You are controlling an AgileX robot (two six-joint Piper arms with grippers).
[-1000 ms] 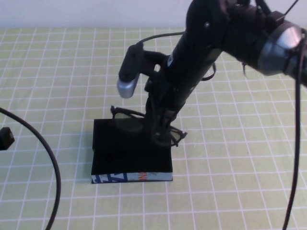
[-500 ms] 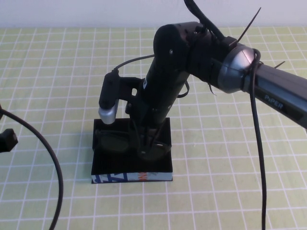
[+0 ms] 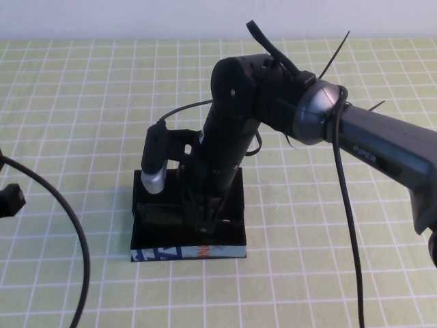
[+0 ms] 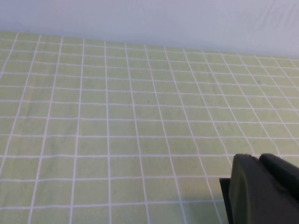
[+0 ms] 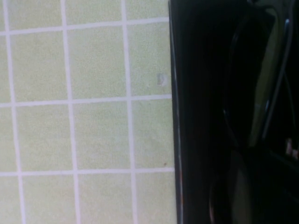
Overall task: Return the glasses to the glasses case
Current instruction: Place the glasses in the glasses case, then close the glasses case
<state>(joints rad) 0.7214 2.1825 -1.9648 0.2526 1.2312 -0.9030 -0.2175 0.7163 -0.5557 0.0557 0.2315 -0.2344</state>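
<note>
1. Since the earlier frames the right arm has swung lower and leftward over the glasses case (image 3: 188,236), and the glasses (image 3: 164,217), which stood above the case's far edge a second ago, now sit down inside it.
2. Covering the whole work surface is a light green table (image 3: 328,273) with a white grid, bare around the case.
3. Reaching in from the right edge of the high view, the right arm bends down steeply, its wrist camera hanging on the left side of the wrist.
4. Lying near the middle of the table, the case is a flat black box with a light blue printed near edge facing the robot.
5. At the case's centre, the right gripper (image 3: 205,222) is lowered into the box; its fingers appear closed on the glasses near the frame's middle, though black on black blurs the detail.
6. On both sides of that gripper, the glasses lie across the case's width; the right wrist view shows a dark lens (image 5: 254,93) within the case wall (image 5: 196,116).
7. At the far left edge, the left gripper (image 3: 9,198) is parked, well apart from the case; its fingers are closed.
</note>
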